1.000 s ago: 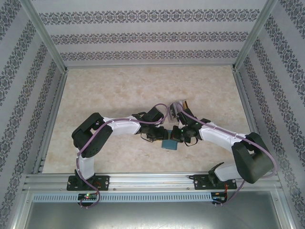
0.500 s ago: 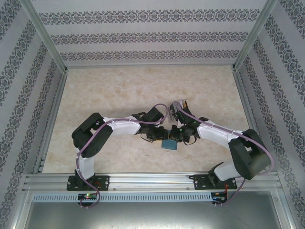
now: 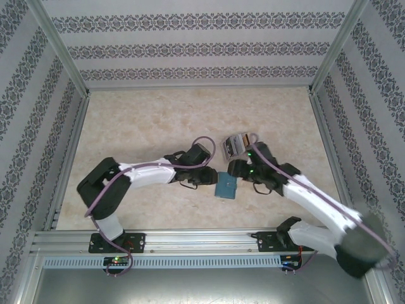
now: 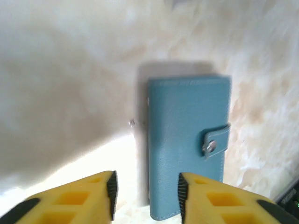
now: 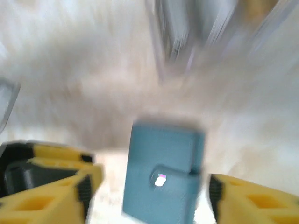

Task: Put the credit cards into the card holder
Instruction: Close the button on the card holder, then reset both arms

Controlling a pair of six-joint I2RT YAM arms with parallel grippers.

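**Shut Clasp May Block the Cards**

The card holder (image 4: 188, 140) is seen closed on the table (image 3: 158, 114) between the left gripper (image 4: 146, 189) and the right gripper (image 5: 149, 186), both parted, nothing grasped. Unless its clasp (image 4: 214, 141) is undone, the credit cards (image 3: 234, 145) cannot be inserted.

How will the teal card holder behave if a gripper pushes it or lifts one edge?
The card holder lies flat, so it will probably slide, not tip. Its clasp looks shut, so it would likely lift as one piece.
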